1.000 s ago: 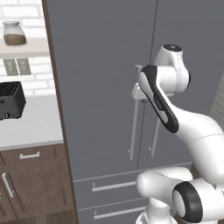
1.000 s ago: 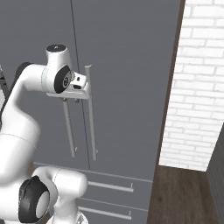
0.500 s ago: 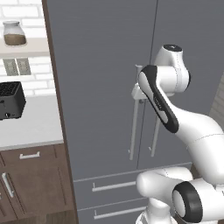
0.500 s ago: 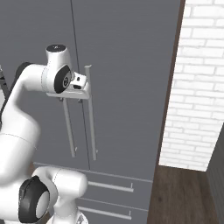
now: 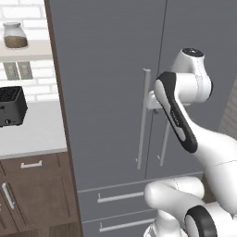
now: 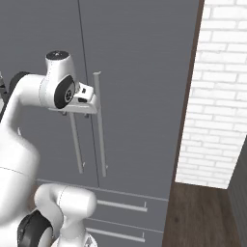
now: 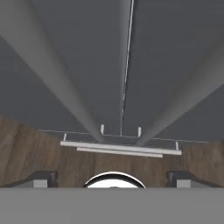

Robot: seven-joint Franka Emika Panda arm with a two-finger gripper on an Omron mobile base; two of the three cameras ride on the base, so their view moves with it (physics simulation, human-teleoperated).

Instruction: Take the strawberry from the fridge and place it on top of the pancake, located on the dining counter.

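The fridge [image 5: 106,69] is a tall grey French-door unit with both doors shut, so the strawberry is hidden. Two long silver handles [image 5: 143,120] flank the seam between the doors. My gripper [image 5: 152,99] is up against the upper part of these handles [image 6: 100,130], close to the door face. In the hand view I look down the doors [image 7: 87,65], with both handles running toward the lower drawer. My gripper [image 7: 113,177] is open, its fingertips [image 7: 41,177] far apart with nothing held. The pancake and the dining counter are out of view.
Left of the fridge is a white counter [image 5: 32,134] with a black toaster [image 5: 11,106], brown cabinets [image 5: 32,194] below and a jar [image 5: 14,36] on a shelf. A white brick wall [image 6: 217,96] and wooden floor [image 6: 202,217] lie to the right. Two drawers [image 5: 120,196] sit under the doors.
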